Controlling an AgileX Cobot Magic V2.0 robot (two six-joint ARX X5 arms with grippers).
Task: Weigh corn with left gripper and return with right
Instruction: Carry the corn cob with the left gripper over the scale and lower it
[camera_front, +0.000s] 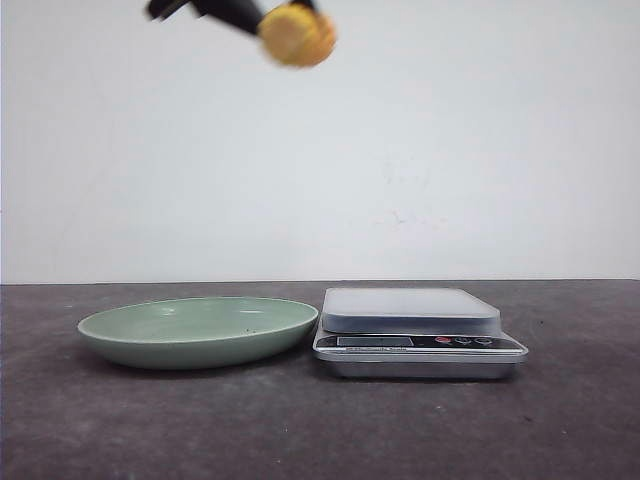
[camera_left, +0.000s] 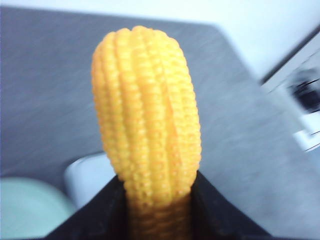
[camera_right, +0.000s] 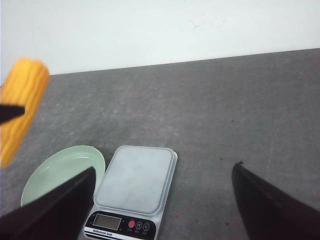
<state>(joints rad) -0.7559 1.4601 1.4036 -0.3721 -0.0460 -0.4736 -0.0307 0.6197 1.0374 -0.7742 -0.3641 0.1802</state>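
The left tool (camera_front: 262, 18) is cut off by the upper edge of the front view; only a dark, motion-blurred part of it shows, and the arm behind it is out of frame. It is closed on the corn (camera_front: 297, 35), which hangs high above the table (camera_front: 320, 430), over the gap between the green dish (camera_front: 198, 331) and the scale (camera_front: 418, 332). In the front view the corn is blurred, so its kernel rows cannot be made out there. In the left wrist view the corn (camera_left: 147, 115) fills the middle of the frame, ribbed rows sharp, its lower end gripped between the two black fingers (camera_left: 102, 215) and hidden below the frame edge. Behind it, a blurred pale corner of the scale (camera_left: 90, 177) and a slice of the dish (camera_left: 30, 207) are partly visible. The right tool (camera_right: 162, 200) is spread wide open and holds nothing; only its two dark fingertips (camera_right: 55, 210) show, cut off at the frame edge. From the right wrist view the dish (camera_right: 62, 172) is partly covered by one fingertip, and its visible part holds nothing. The scale platform (camera_right: 136, 177) carries nothing; the display digits are too small to read. The corn (camera_right: 22, 107) appears at the frame edge, partly cut off. Dish and scale stand just beside each other on the table.
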